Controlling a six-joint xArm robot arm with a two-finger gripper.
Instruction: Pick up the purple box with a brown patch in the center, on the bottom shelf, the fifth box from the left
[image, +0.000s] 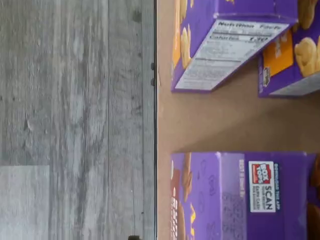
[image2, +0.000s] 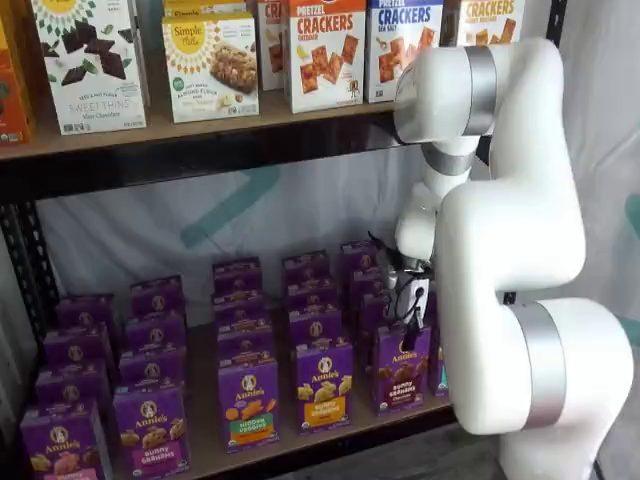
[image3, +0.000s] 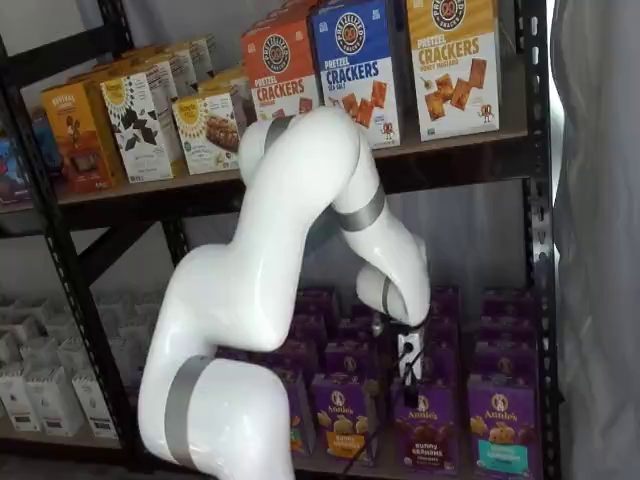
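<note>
The purple box (image2: 402, 368) with dark brown bunny crackers at its centre stands upright in the front row of the bottom shelf (image2: 300, 447), and it also shows in a shelf view (image3: 424, 428). My gripper (image2: 413, 322) hangs just above the box's top with its black fingers pointing down, as a shelf view (image3: 407, 366) also shows. No gap between the fingers can be made out, and nothing is in them. The wrist view looks down on the shelf board (image: 200, 122) and on purple box tops. One top carries a Box Tops label (image: 262, 186).
A purple box with an orange-yellow band (image2: 323, 385) stands left of the target, and a green-band one (image2: 248, 403) stands further left. A teal-band box (image3: 500, 428) stands to its right. More purple rows stand behind. Cracker boxes (image2: 327, 50) fill the upper shelf. Grey floor (image: 75, 100) lies before the shelf edge.
</note>
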